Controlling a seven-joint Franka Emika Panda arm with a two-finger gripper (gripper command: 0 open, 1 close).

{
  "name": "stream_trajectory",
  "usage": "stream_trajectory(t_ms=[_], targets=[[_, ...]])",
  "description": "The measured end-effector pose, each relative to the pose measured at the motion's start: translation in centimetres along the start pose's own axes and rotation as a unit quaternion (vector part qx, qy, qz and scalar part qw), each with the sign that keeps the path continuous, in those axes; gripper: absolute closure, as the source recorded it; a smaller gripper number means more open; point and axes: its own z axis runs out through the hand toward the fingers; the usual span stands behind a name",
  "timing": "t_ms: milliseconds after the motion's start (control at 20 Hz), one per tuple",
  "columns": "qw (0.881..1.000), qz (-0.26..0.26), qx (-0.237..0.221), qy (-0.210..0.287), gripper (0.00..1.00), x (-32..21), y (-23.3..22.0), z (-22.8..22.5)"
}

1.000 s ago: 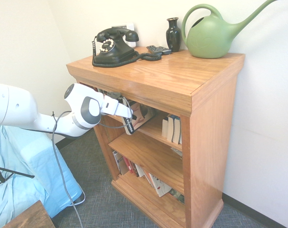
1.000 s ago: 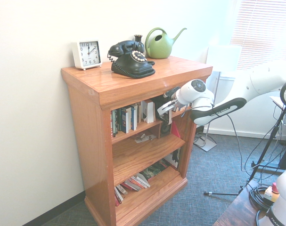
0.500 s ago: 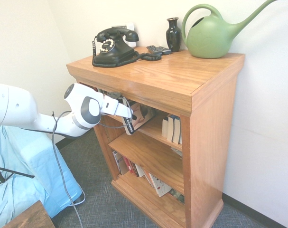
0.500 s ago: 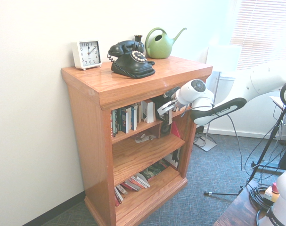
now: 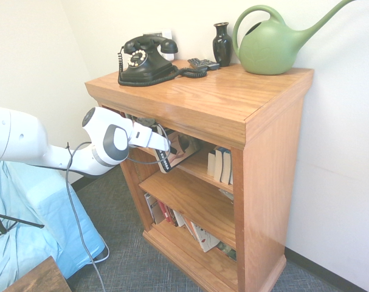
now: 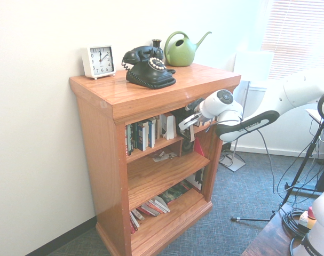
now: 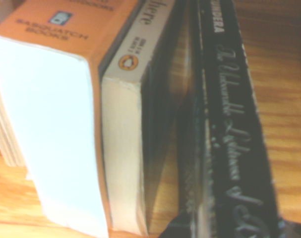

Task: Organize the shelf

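The shelf [image 5: 251, 115] holds a leaning black paperback [image 7: 229, 129]; the gripper [image 5: 168, 149] is partly open, and the book could topple.

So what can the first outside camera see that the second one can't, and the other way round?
Only the first exterior view shows the dark remote behind the phone and the blue cloth beside the arm. Only the second shows the white clock and the window blinds. Both share the shelf, black phone, dark vase, green watering can and the gripper reaching into the top tier.
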Motion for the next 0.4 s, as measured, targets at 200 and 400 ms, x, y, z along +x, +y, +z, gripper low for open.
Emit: stream_trajectory(t_ms=[200,400], targets=[[1.0,0.001,0.01,-0.008,0.0,-1.2,1.5,-1.2],[1.0,0.002,0.019,-0.012,0.0,-3.0,3.2,-3.1]])
